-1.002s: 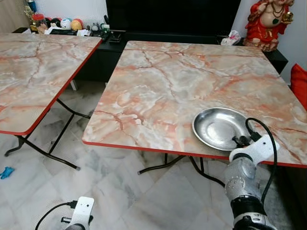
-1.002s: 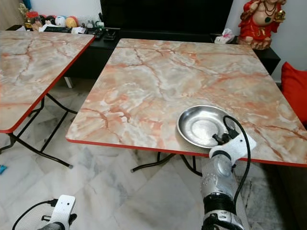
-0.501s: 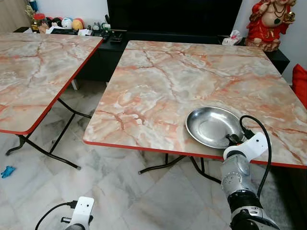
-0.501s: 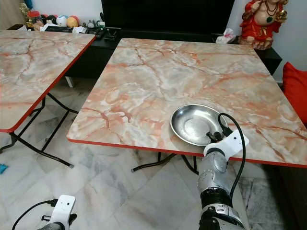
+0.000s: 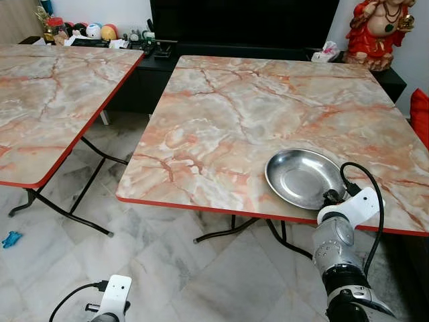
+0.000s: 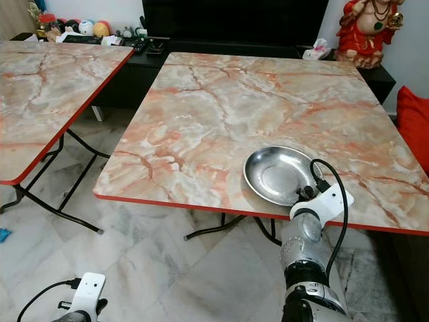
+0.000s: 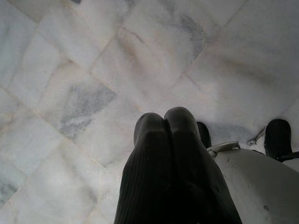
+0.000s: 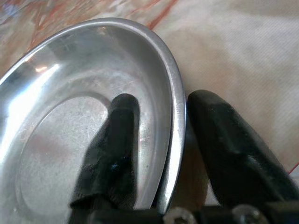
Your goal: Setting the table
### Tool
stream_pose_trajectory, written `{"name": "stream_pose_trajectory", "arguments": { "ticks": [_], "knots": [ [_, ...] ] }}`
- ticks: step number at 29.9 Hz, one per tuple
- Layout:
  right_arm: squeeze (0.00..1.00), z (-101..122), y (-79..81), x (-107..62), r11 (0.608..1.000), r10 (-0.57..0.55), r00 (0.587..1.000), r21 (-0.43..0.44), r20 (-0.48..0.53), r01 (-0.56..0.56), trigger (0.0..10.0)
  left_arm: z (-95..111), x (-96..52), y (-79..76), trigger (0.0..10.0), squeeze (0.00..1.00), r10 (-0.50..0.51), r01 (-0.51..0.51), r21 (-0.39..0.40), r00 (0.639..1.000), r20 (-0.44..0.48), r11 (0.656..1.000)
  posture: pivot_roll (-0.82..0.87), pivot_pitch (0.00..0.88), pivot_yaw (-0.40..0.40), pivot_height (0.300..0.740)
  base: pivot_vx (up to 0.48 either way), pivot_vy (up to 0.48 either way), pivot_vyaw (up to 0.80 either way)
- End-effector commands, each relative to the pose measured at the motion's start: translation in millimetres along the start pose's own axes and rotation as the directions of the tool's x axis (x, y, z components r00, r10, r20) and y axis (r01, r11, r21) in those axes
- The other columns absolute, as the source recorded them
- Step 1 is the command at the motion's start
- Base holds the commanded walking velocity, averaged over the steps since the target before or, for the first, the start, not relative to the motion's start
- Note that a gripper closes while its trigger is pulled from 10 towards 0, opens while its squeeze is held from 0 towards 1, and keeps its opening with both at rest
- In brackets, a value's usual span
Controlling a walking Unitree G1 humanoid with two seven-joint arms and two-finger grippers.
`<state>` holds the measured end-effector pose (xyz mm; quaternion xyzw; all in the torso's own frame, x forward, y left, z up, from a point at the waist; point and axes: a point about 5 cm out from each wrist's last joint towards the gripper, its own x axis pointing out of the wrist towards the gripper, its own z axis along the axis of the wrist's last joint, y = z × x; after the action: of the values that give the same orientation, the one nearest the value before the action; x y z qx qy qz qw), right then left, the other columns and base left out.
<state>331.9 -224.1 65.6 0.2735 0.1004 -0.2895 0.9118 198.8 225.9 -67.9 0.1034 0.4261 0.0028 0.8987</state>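
Observation:
A shallow steel plate [image 5: 301,176] lies on the marble-patterned table [image 5: 221,114], close to its near red edge on the right. My right gripper [image 5: 332,196] reaches up from below that edge and is shut on the plate's near rim. In the right wrist view one black finger [image 8: 117,140] lies inside the plate [image 8: 60,107] and the other finger [image 8: 224,140] is outside the rim, over the tabletop. My left gripper [image 7: 163,116] hangs low over the floor, fingers pressed together with nothing in them.
A second marble table [image 5: 47,94] stands to the left, with a strip of tiled floor [image 5: 134,235] between the two. Behind them is a dark cabinet [image 5: 154,54] with small items, and a red statue [image 5: 379,30] at the back right. A red cushion [image 5: 421,111] lies at the right edge.
The plate slid a little to the left with my right gripper, then back a little to the right. The left arm has not moved.

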Motion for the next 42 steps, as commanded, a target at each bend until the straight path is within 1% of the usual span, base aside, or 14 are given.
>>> {"name": "stream_pose_trajectory", "arguments": {
  "ticks": [1,7,10,13,19,22,25,30,34,37,38,39,41,42],
  "knots": [
    [0.0,-1,-2.1,0.7,1.0,-0.018,1.0,0.0,-0.007,0.018,10.0,-3,-0.5,-0.1,10.0,0.0,0.002,-0.002,-0.001,1.0,-0.01,1.0,0.11,0.04,-0.032,0.74,0.0,0.0,0.0],
    [0.0,2,-0.1,-0.5,1.0,0.0,1.0,-0.012,0.028,0.001,10.0,-3,-0.5,-0.9,10.0,0.0,0.002,-0.002,-0.002,1.0,-0.011,1.0,0.11,0.04,-0.033,0.74,0.0,0.0,0.0],
    [0.0,9,5.6,-3.5,0.999,0.039,0.994,-0.002,0.104,-0.039,10.0,-3,-0.5,-1.7,10.0,0.0,0.0,0.0,-0.003,1.0,-0.011,1.0,0.11,0.04,-0.033,0.74,0.0,0.0,0.0],
    [0.0,12,18.6,-11.8,0.991,0.133,0.974,-0.046,0.183,-0.126,10.0,-4,-0.4,-3.0,10.0,0.0,-0.001,0.001,-0.006,1.0,-0.011,1.0,0.11,0.04,-0.033,0.74,0.0,0.0,0.0],
    [0.0,16,22.2,-18.8,0.989,0.151,0.957,-0.04,0.249,-0.145,10.0,-4,-0.5,-3.0,10.0,0.0,-0.001,0.001,-0.007,1.0,-0.012,1.0,0.11,0.039,-0.035,0.74,0.0,0.0,0.0],
    [0.0,20,19.1,-24.0,0.986,0.158,0.94,-0.109,0.303,-0.13,10.0,-4,-0.6,-2.3,10.0,0.0,0.0,0.0,-0.013,1.0,-0.013,1.0,0.1,0.039,-0.039,0.74,0.0,0.0,0.0],
    [0.0,17,14.6,-25.0,0.987,0.149,0.946,-0.108,0.289,-0.123,10.0,-4,-0.6,-2.8,10.0,0.0,-0.004,0.003,-0.02,1.0,-0.013,1.0,0.1,0.039,-0.043,0.74,0.0,0.0,0.0],
    [0.0,11,-5.0,-28.2,0.992,0.085,0.957,-0.113,0.278,-0.055,10.0,-4,-0.7,-2.7,10.0,0.0,-0.002,0.002,-0.024,1.0,-0.01,1.0,0.1,0.041,-0.043,0.74,0.0,0.0,0.0],
    [0.0,12,-3.3,-33.7,0.988,0.114,0.946,-0.132,0.304,-0.077,10.0,-6,-1.2,-0.2,10.0,0.0,0.017,-0.018,-0.044,1.0,-0.01,0.999,0.1,0.039,-0.041,0.74,0.0,0.0,0.0],
    [0.0,14,1.6,-38.5,0.975,0.171,0.926,-0.19,0.336,-0.111,10.0,-5,-1.4,1.1,10.0,0.0,0.026,-0.026,-0.057,1.0,0.001,0.998,0.1,0.037,-0.039,0.74,0.0,0.0,0.0],
    [0.0,16,5.9,-43.3,0.949,0.246,0.899,-0.277,0.362,-0.148,10.0,-4,-1.5,2.0,10.0,0.0,0.03,-0.03,-0.063,0.999,0.009,0.998,0.1,0.037,-0.039,0.74,0.0,0.0,0.0],
    [0.0,16,5.9,-43.3,0.949,0.246,0.899,-0.277,0.362,-0.148,10.0,-4,-1.5,2.0,10.0,0.0,0.03,-0.03,-0.063,0.999,0.009,0.998,0.1,0.037,-0.039,0.74,0.0,0.0,0.0],
    [0.0,14,7.8,-49.6,0.913,0.323,0.872,-0.363,0.368,-0.185,10.0,-4,-1.7,2.8,10.0,0.0,0.029,-0.028,-0.071,0.999,0.016,0.997,0.1,0.035,-0.041,0.74,0.0,0.0,0.0],
    [0.0,14,7.8,-50.6,0.908,0.331,0.869,-0.374,0.367,-0.189,10.0,-4,-1.7,2.9,10.0,0.0,0.028,-0.027,-0.072,0.999,0.018,0.997,0.1,0.035,-0.041,0.74,0.0,0.0,0.0]
  ]
}}
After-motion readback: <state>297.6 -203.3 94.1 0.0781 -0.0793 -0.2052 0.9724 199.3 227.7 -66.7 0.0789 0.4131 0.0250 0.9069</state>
